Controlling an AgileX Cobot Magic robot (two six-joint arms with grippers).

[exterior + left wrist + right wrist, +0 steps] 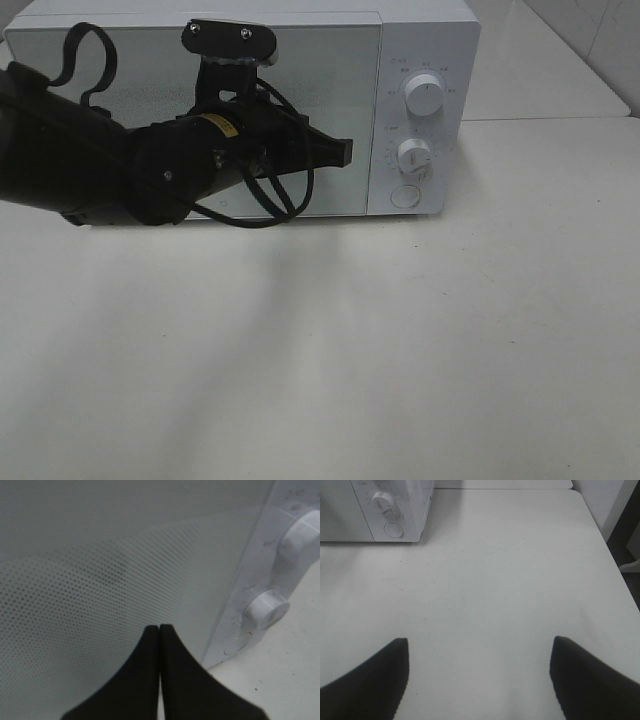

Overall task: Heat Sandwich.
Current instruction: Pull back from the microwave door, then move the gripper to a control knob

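The sandwich is out of view in every frame. A white microwave [420, 60] stands at the back of the table with its door [330, 90] closed. My left gripper [345, 151] is shut with nothing in it, its tips right at the door's right edge near the control panel. In the left wrist view the left gripper [159, 629] shows both fingers pressed together in front of the dotted door glass [100, 605]. In the right wrist view my right gripper [480, 642] stands open and empty above the bare table [485, 590].
The microwave panel carries two white knobs [424, 96] [413, 155] and a round button [404, 195]. A black cable [265, 205] loops under the left arm. The table's right edge [612, 555] shows in the right wrist view.
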